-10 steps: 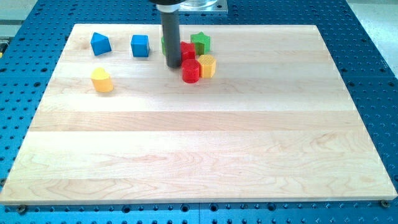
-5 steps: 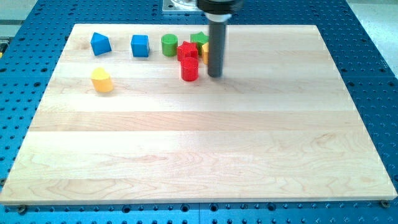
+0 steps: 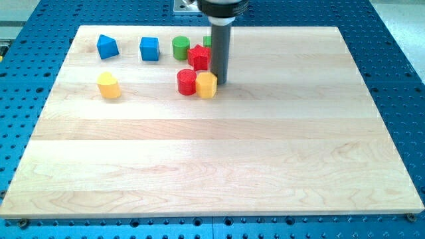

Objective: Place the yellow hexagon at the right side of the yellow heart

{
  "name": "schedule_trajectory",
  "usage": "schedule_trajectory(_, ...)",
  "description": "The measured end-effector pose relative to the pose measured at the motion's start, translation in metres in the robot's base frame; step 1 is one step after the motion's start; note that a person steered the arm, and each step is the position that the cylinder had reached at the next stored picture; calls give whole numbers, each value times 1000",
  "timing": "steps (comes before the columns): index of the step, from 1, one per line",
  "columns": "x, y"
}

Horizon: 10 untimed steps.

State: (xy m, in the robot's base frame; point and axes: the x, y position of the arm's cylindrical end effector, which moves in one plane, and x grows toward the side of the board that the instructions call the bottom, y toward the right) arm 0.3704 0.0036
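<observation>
The yellow hexagon (image 3: pixel 206 85) lies near the view's top centre, touching a red cylinder (image 3: pixel 187 81) on its left. The yellow heart (image 3: pixel 109 85) lies far to the view's left of them, alone. My tip (image 3: pixel 219 81) stands just at the hexagon's upper right, touching or nearly touching it. The rod hides most of a green star behind it.
A red star (image 3: pixel 198 57) sits just above the hexagon and cylinder. A green cylinder (image 3: pixel 180 48), a blue cube (image 3: pixel 150 48) and a blue pentagon-like block (image 3: pixel 107 46) line the board's top edge. The wooden board (image 3: pixel 212 166) lies on a blue perforated table.
My tip moved right around the cluster, then back left and down. The yellow hexagon and red cylinder were pushed left and down, away from the stars.
</observation>
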Motion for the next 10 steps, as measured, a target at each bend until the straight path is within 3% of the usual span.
schedule_trajectory(1, 48, -24)
schedule_trajectory(2, 69, -66)
schedule_trajectory(3, 23, -71)
schedule_trajectory(5, -8, -30)
schedule_trajectory(7, 104, -15)
schedule_trajectory(8, 96, -76)
schedule_trajectory(9, 122, -112)
schedule_trajectory(10, 149, -115)
